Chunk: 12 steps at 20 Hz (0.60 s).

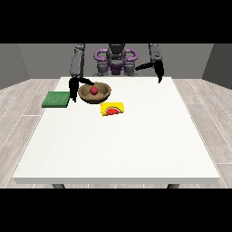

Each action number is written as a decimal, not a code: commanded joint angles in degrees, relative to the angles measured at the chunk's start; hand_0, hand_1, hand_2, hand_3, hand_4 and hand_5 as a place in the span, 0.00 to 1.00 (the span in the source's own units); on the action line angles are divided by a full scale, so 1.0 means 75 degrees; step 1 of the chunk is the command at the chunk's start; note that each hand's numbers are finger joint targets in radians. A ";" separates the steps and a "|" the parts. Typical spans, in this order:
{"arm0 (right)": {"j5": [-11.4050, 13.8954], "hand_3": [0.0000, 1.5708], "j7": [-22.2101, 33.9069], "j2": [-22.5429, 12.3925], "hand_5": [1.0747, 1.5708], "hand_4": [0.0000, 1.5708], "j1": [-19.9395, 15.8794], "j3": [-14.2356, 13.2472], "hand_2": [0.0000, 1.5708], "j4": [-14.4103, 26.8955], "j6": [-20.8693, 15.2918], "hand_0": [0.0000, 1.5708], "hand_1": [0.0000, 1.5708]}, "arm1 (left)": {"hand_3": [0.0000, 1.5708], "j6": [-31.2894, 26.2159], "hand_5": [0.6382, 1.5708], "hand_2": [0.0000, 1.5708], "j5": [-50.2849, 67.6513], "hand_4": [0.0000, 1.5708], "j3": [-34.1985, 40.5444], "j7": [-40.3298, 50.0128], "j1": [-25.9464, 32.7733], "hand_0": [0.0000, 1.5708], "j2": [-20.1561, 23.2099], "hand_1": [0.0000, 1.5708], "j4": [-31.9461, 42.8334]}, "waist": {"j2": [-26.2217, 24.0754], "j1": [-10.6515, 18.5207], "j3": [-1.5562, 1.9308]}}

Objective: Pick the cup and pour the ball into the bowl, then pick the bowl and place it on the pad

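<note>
Now the red ball [94, 90] lies in the brown bowl [94, 93] near the tabletop's [118, 145] far edge, the hand at the view's left [77, 84] touching its rim (grip unclear); yellow cup [113, 109] on its side just beside; green pad [56, 99] at the left edge.

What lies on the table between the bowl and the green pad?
In the front view, the hand at the view's left hangs between the bowl and the green pad, by the bowl's rim; the ball sits inside.

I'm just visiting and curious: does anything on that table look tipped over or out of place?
Yes, one thing: the yellow cup lies on its side in front of the bowl rather than standing. The red ball sits in the bowl, and the bowl stands on the table, beside the green pad, not on it.
</note>
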 commanded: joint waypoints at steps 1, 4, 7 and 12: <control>0.0006 0.00 -0.0500 0.0093 0.99 0.06 -0.0267 -0.0059 0.00 0.0892 -0.0217 0.00 0.00 | 0.00 -0.0348 0.99 0.00 0.0026 0.00 -0.0107 0.0450 0.0070 0.00 0.0119 0.00 -0.0547 | 0.0016 0.0242 0.0003; -0.0030 0.00 -0.1102 -0.0015 0.98 0.08 -0.0369 -0.0128 0.00 0.1358 -0.0012 0.00 0.00 | 0.00 -0.0278 0.99 0.00 0.0056 0.00 0.0057 0.0620 -0.0125 0.00 0.0199 0.00 -0.0875 | 0.0303 0.0285 0.0004; -0.0401 0.00 -0.0438 0.0076 1.00 0.25 -0.0809 -0.0385 0.00 0.1515 -0.0226 0.00 0.00 | 0.00 -0.0363 0.99 0.00 0.0080 0.00 0.0048 0.0382 -0.0063 0.00 0.0191 0.00 -0.0847 | 0.0415 0.0386 0.0004; 0.0923 0.69 -0.0229 -0.0281 0.87 0.54 0.0405 0.0105 1.00 0.1818 -0.2245 1.00 1.00 | 0.00 -0.0415 0.99 0.00 0.0102 0.30 -0.0127 0.0280 -0.0081 0.00 0.0065 0.00 -0.1023 | 0.0708 0.0750 -0.0018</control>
